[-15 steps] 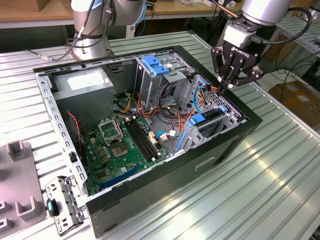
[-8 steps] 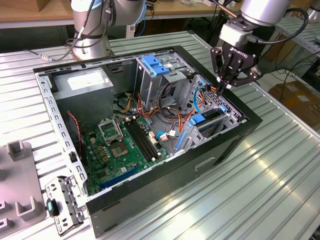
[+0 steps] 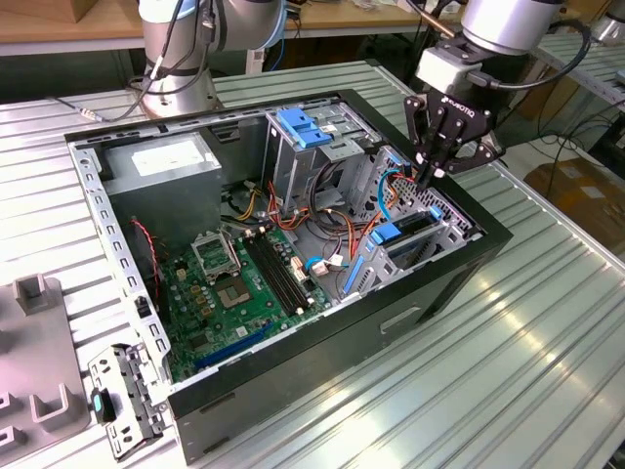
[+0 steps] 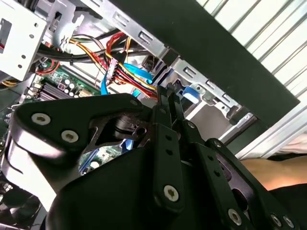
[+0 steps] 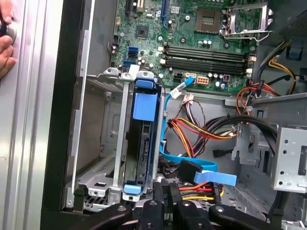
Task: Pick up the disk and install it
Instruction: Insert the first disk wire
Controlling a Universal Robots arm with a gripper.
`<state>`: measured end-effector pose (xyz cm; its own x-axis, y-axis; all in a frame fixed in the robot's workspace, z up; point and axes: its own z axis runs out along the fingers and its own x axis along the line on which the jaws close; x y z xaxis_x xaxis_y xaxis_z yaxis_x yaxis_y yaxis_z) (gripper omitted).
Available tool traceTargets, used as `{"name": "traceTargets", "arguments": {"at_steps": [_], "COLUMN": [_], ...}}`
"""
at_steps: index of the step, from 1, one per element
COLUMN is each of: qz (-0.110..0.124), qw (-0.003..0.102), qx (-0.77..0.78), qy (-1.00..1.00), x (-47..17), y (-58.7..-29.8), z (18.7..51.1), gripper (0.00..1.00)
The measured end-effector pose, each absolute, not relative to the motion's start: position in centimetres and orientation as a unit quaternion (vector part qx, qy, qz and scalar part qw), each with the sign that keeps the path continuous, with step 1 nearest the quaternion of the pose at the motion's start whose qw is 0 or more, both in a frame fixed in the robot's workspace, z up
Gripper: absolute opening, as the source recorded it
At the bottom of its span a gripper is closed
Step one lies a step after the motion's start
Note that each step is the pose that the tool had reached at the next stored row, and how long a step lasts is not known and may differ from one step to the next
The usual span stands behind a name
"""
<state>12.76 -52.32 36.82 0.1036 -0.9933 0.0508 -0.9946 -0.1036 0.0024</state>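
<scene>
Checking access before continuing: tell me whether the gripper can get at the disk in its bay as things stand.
Probably yes. The gripper hangs above the disk, which stands on edge in the metal bay with its blue frame exposed. Blue cables lie beside it, not across it.

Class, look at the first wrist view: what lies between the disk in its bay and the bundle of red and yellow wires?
A thin blue cable runs between the disk and the wire bundle, in the first wrist view.

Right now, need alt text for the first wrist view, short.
The disk, blue-framed, sits on edge in a metal drive cage inside an open computer case, with the gripper just beside its near end. Past it lie the green motherboard and bundles of blue, red and yellow cables.
</scene>
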Motion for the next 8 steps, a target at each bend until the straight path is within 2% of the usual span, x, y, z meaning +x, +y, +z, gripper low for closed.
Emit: {"name": "traceTargets", "arguments": {"at_steps": [8], "qz": [0.015], "qw": [0.016], "qx": [0.717], "qy": [-0.697], "x": [12.42], "y": [-53.18], "z": [36.56], "gripper": [0.17]}}
